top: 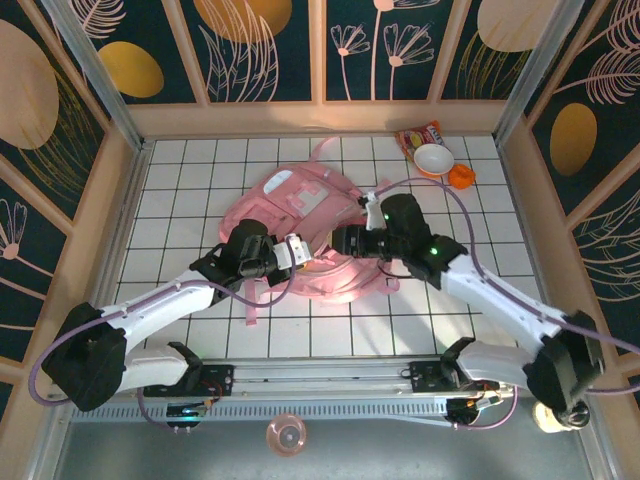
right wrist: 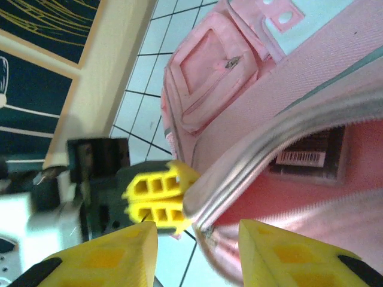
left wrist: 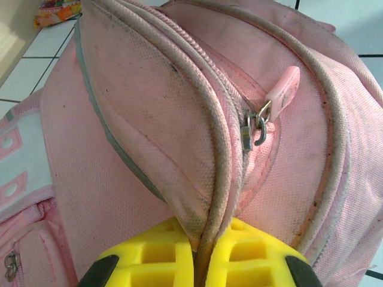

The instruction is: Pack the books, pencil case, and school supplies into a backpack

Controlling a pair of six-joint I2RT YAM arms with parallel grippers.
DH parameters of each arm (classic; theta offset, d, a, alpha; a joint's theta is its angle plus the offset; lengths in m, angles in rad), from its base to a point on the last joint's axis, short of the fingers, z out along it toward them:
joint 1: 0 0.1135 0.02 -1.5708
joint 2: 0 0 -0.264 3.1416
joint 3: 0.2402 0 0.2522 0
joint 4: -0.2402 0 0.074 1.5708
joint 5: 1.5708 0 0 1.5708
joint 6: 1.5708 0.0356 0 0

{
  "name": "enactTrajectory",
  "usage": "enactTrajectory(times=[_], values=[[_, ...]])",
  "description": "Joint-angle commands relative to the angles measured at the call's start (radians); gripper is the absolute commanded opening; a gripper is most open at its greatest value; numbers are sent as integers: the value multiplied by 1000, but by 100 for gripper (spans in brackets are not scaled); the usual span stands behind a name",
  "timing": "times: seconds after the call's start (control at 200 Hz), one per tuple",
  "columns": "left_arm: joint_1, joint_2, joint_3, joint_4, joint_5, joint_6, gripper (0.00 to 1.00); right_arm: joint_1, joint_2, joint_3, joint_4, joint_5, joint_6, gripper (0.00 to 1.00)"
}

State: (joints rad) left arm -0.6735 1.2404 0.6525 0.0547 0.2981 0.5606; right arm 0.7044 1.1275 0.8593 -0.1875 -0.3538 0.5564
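Observation:
The pink backpack (top: 290, 205) lies flat mid-table, its main opening toward the arms. My left gripper (left wrist: 203, 254) is shut on the opening's piped rim (left wrist: 224, 179); a pink zipper pull (left wrist: 281, 89) hangs just beyond. From the right wrist I see that left gripper (right wrist: 179, 198) pinching the rim, and my right gripper (right wrist: 197, 254) open, its fingers (right wrist: 114, 257) astride the rim without touching it. Inside the bag lies a dark item with a white barcode label (right wrist: 305, 156), one of the school supplies. The books and pencil case are out of view. From above, both grippers (top: 303, 252) (top: 338, 241) meet at the bag's near edge.
A white bowl (top: 433, 158), a red-orange snack packet (top: 418, 135) and a small orange object (top: 461, 177) sit at the back right. Wooden walls (top: 120, 200) close in the white tiled table on three sides. Pink straps (top: 250, 300) trail toward the left arm.

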Motion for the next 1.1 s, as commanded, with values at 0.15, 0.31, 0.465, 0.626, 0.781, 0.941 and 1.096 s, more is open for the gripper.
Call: enactTrajectory(times=[0.15, 0.31, 0.465, 0.626, 0.781, 0.941, 1.096], values=[[3, -10, 33, -18, 70, -73, 0, 117, -12, -69, -92, 159, -87, 40], [2, -12, 41, -21, 83, -76, 0, 118, 75, -32, -59, 161, -127, 42], [2, -13, 43, -23, 95, -78, 0, 119, 137, -12, 3, 105, -157, 43], [3, -21, 44, -20, 85, -78, 0, 132, 198, 27, 4, 66, -195, 42], [3, -7, 54, -18, 89, -83, 0, 151, 220, 39, -33, 119, -206, 38], [6, -2, 57, -13, 72, -95, 0, 157, 223, 53, -101, 196, -213, 13], [36, 5, 52, -18, 74, -106, 0, 158, 188, 34, -93, 157, -222, 0]])
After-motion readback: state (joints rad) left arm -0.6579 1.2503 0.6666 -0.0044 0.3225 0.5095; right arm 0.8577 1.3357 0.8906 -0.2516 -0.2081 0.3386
